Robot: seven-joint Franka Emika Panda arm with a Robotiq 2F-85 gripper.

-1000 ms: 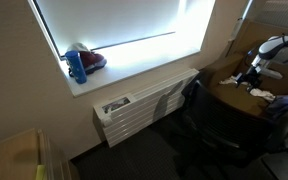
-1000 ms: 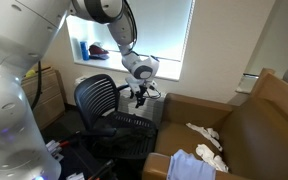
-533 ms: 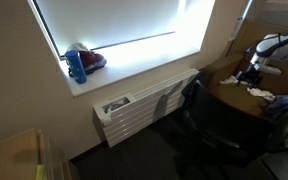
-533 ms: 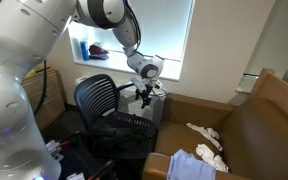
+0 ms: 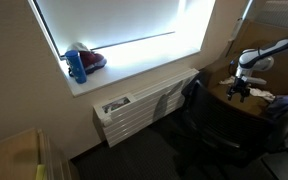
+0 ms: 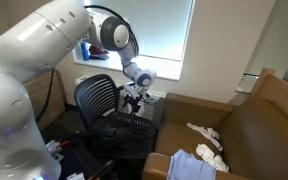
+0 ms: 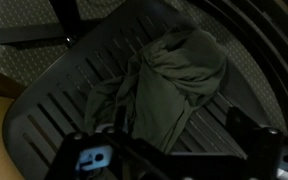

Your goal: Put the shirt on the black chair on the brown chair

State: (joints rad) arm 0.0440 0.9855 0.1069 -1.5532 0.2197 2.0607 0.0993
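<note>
In the wrist view a crumpled dark grey-green shirt [image 7: 172, 85] lies on the slatted seat of the black chair [image 7: 54, 110]. My gripper [image 7: 179, 150] hangs above the shirt, open and empty, with one dark finger [image 7: 250, 140] at the right and the other at the lower left. In both exterior views the gripper [image 6: 132, 100] [image 5: 240, 90] hovers over the black chair [image 6: 99, 100] [image 5: 209, 125]. The brown chair [image 6: 254, 125] stands beside the black chair. The shirt is hard to make out in the exterior views.
White cloths [image 6: 206, 135] lie on the brown chair's seat and a pale blue cloth over its near armrest. A white radiator [image 5: 144, 105] stands under the bright window, whose sill holds a blue bottle [image 5: 77, 66]. The black chair's back and armrests surround the seat.
My gripper has moved down and sideways toward the black chair's seat, closer to the shirt. The shirt has not moved.
</note>
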